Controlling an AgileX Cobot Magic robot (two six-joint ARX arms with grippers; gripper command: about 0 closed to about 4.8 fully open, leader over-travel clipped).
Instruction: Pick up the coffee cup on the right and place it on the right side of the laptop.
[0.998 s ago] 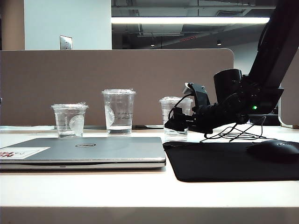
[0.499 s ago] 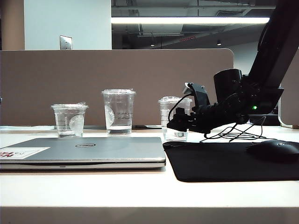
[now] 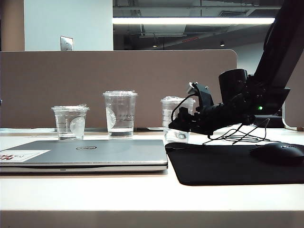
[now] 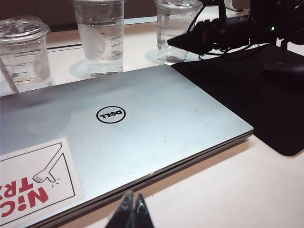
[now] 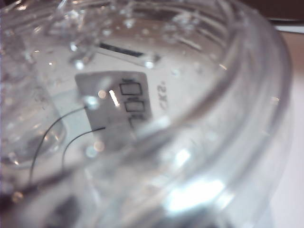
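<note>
Laptop (image 3: 84, 153) lies closed at the table's near edge, the left gripper (image 4: 129, 214) poised just before it, fingers together. Beyond, beside the black mat (image 3: 237, 164), the right gripper (image 3: 183, 125) clasps the coffee cup (image 3: 176, 118), which looks tilted and fills that wrist camera.

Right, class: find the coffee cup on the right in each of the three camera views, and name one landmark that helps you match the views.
Exterior view: the coffee cup stands right of centre behind the black mouse mat, with the right gripper at it.
Left wrist view: the cup is at the top, beside the laptop's far corner.
Right wrist view: its clear wall fills the picture.
Shared landmark: the laptop, seen in the exterior and left wrist views.
</note>
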